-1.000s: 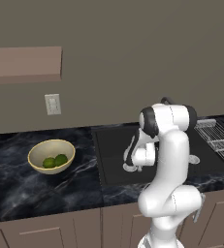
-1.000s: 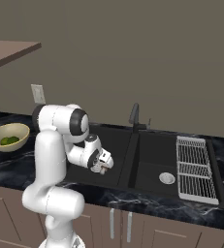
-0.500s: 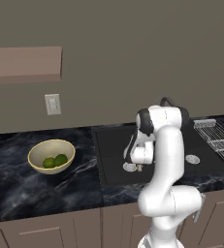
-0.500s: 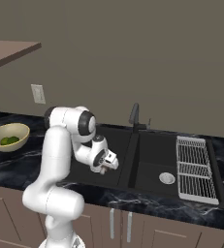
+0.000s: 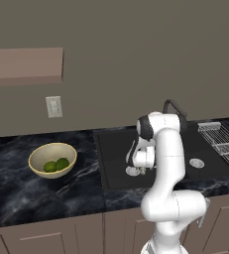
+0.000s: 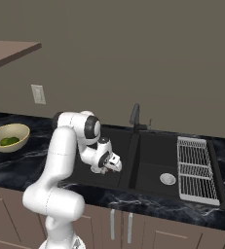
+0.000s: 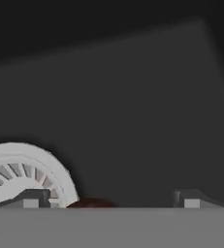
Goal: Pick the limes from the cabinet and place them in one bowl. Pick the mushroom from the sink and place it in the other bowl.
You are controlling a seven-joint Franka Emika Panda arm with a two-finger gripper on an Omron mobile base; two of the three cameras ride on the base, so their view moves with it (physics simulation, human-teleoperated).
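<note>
- The mushroom (image 7: 90,202) shows in the hand view as a sliver of reddish-brown cap at the bottom edge, on the floor of the matte black double-basin sink (image 5: 116,144), just beside that basin's round silver drain (image 7: 21,172).
- Over the last second the white robot arm has swung further over the left basin and lowered its hand into it. This reads as the closing approach to the mushroom, which is not yet grasped.
- The two small dark green limes (image 5: 56,165) already lie together in the round pale yellow-cream bowl (image 5: 39,155) on the black marbled counter (image 5: 17,193), well to the left of the sink. That half of the task looks finished.
- The long reddish-brown wooden cabinet shelf (image 5: 24,66) hangs on the wall above the bowl.
- The two-finger gripper (image 7: 111,202) has its jaws spread wide, holding nothing. One dark fingertip sits over the drain's rim and the other well to the right, with the mushroom cap between them.
- The arm rises from its base, bends sharply at the elbow above the counter edge, and folds down so the gripper (image 6: 115,164) points into the left basin, near the drain (image 5: 133,171).
- A dark faucet (image 6: 135,115) stands behind the sink.
</note>
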